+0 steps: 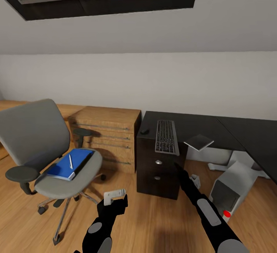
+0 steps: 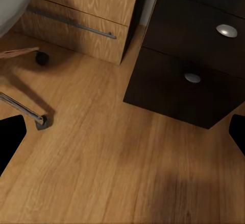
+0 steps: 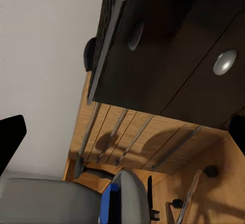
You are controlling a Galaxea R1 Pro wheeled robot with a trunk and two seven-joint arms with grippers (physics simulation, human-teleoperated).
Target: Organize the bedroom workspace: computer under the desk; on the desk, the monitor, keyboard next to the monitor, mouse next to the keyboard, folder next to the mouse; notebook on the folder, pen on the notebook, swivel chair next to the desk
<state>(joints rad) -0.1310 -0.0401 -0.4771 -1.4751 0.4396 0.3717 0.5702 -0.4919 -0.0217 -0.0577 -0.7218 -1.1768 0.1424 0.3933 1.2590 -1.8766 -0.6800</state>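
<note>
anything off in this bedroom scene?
Yes. The computer leans tilted on the floor beside the desk's white leg, not upright. The keyboard pokes past the desk's front edge above the drawers. The folder, with the pen on it, sits on the swivel chair.
</note>
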